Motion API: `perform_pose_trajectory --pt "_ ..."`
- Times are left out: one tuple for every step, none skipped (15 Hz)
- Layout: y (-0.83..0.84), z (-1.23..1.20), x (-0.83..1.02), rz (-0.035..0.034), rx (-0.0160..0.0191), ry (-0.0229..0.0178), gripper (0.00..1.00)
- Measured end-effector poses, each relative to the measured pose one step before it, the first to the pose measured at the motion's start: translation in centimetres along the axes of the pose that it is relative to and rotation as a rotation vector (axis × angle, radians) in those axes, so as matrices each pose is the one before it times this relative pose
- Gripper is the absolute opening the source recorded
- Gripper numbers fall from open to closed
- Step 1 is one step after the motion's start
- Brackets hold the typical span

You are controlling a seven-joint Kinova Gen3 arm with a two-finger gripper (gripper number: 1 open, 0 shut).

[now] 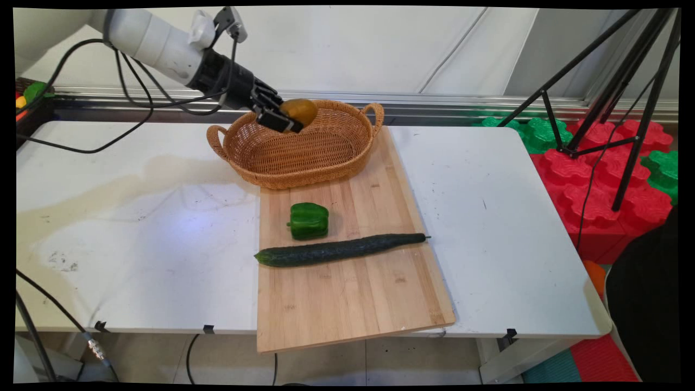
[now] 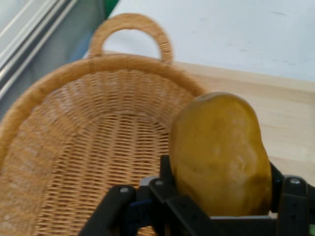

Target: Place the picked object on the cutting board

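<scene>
My black gripper (image 1: 286, 120) is shut on a yellow-brown potato (image 1: 299, 111), holding it in the air just above the inside of a woven wicker basket (image 1: 326, 157). In the hand view the potato (image 2: 220, 153) sits clamped between the fingers, with the basket (image 2: 88, 147) spread below and its far handle at the top. The basket holds nothing else that I can see. It stands on the far end of a wooden cutting board (image 1: 353, 293).
A green bell pepper (image 1: 309, 220) and a long dark cucumber (image 1: 339, 250) lie on the board in front of the basket. Black cables hang from the arm at the left. A tripod (image 1: 624, 108) and red and green foam blocks stand off the table's right side.
</scene>
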Motion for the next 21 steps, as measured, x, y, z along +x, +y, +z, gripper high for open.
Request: perform_pose_trajectory --pt "0.445 -0.321 0.008 0.00584 -0.01401 0.00123 0.0" --pt "0.464 -0.251 0.02 0.00571 -0.01402 0.00081 0.0" --pt "0.462 -0.185 0.031 0.00624 -0.01294 0.001 0.0" --pt "0.469 -0.109 0.064 0.00736 -0.0127 0.0006 0.0" --pt "0.352 -0.04 0.039 0.00498 -0.0094 0.00036 0.0" --pt "0.545 0.05 0.11 0.00782 -0.01408 -0.00055 0.0" --pt "0.602 0.212 0.18 0.00725 -0.01427 -0.00042 0.0" --pt "0.563 0.339 0.201 0.0052 -0.01269 -0.00057 0.0" --pt "0.444 0.421 0.193 0.00185 -0.01044 -0.0011 0.0" --pt "0.485 0.644 0.195 0.00233 -0.01122 -0.00286 0.0" --pt "0.438 0.781 0.197 0.00316 -0.01056 -0.00485 0.0" --pt "0.351 0.81 0.13 0.00381 -0.00804 -0.00763 0.0" --pt "0.255 0.728 0.102 0.00213 -0.00516 -0.00614 0.0" --pt "0.243 0.772 0.135 0.00222 -0.00535 -0.00669 0.0" --pt "0.193 0.797 0.137 -0.00091 -0.00339 -0.00586 0.0" --pt "0.182 0.843 0.171 -0.0013 -0.00347 -0.00663 0.0" --pt "0.141 0.878 0.203 -0.00151 -0.00281 -0.00662 0.0" --pt "0.144 0.851 0.207 -0.00162 -0.00243 -0.00676 0.0" --pt "0.089 0.681 0.143 -0.0015 -0.00102 -0.00606 0.0" --pt "0.088 1.007 0.222 -0.00177 -0.00054 -0.00939 0.0" --pt "0.045 0.685 0.128 -0.00225 -0.00034 -0.00732 0.0"
